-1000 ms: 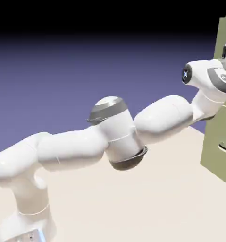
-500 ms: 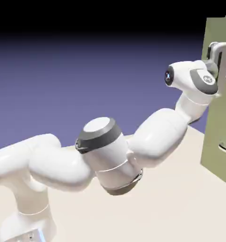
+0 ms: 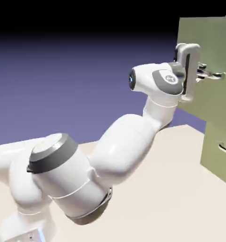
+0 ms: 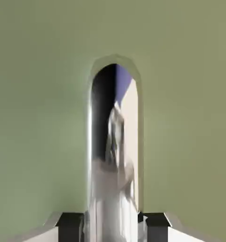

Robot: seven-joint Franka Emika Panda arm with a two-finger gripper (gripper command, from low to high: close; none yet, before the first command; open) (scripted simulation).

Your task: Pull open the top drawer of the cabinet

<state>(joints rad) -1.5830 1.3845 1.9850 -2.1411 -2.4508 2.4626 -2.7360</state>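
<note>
The top drawer [image 3: 206,66] is standing well out from the cabinet [image 3: 218,156], at two o'clock in the exterior view, so the pull looks largely done. The claw [image 4: 113,227] is straddling the silver bar handle [image 4: 113,156], fingers [image 4: 70,226] closed against both sides, gripping rather than loosening. Between three and four o'clock, a lower drawer front [image 3: 217,142] is sitting shut above the desk [image 3: 171,198]; nothing is blocking the way.

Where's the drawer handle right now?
In the hand view the handle stands between the claw's fingertips; in the exterior view it's upper right, on the pulled-out drawer.
</note>
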